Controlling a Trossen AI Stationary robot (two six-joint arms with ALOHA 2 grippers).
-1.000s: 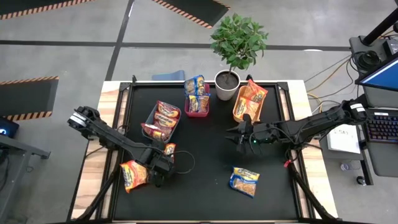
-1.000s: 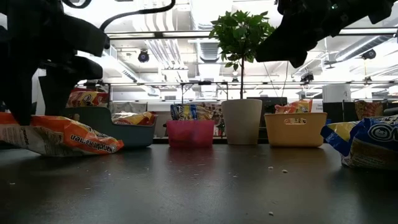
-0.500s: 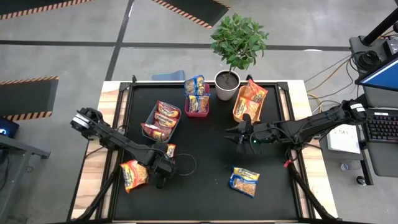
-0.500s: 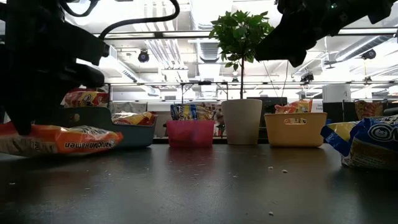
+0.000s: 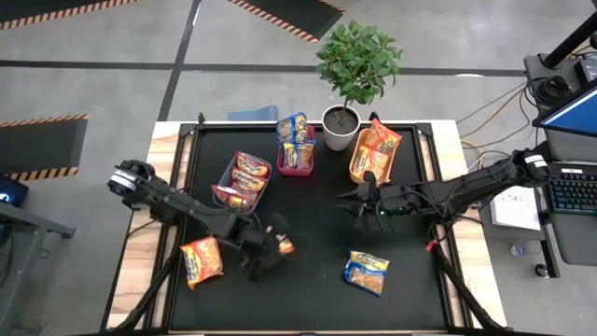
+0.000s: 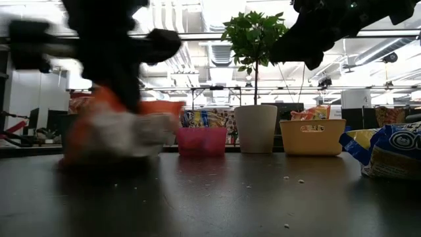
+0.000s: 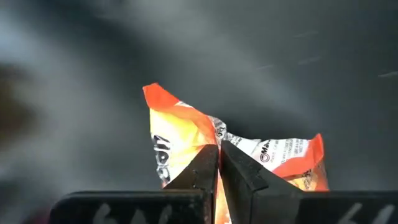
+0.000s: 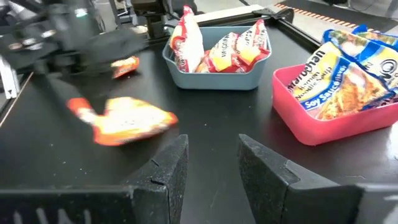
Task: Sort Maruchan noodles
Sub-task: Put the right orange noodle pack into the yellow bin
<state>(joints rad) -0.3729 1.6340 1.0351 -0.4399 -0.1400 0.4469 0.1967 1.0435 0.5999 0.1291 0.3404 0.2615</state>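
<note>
1. An orange noodle packet [image 7: 186,149] is pinched between the pressed-together fingers of the left gripper [image 5: 277,245], above the table [image 5: 317,289] near its middle.
2. The right gripper [image 5: 359,205], fingers spread and empty, is held in front of the orange bin [image 5: 357,168].
3. A second orange packet [image 5: 201,260] is seen lying at the table's left.

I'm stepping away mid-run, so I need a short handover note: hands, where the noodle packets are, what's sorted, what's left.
Left hand: shut on an orange packet, lifted over the mat's front middle.
Right hand: open, empty, hovering in front of the orange bin.
Sorted: red packets in the teal bin, blue-yellow packets in the red bin, orange ones in the orange bin.
Left: the held packet, a second orange packet at the front left, a blue-yellow packet at the front right.
</note>
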